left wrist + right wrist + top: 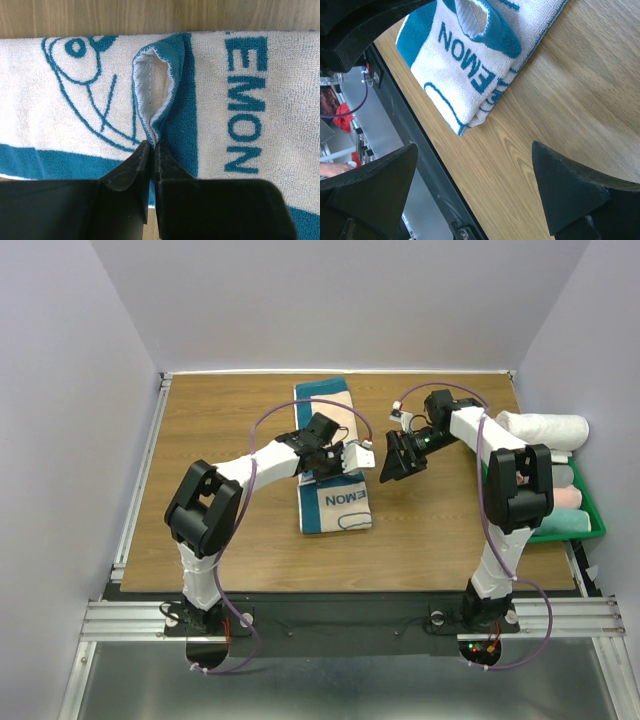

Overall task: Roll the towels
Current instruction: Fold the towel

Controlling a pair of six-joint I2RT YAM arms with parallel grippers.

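Towel [290, 100] fold pinched in left gripper [152, 149] — right gripper [474, 147] spread wide over table [580, 90].

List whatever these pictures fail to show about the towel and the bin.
1) Lettering before EMON: left wrist view, it runs out of sight over the towel edge.
2) Towel's middle: top view, the left tool covers it.
3) Layers pinched: left wrist view, the shut left tool's fingers hide them.
4) Rolls in the green bin: top view, the right arm blocks part; count unclear.

One printed towel [335, 505], one green tray [592, 525] — several rolled towels [545, 428] in it; two arms [215, 502].
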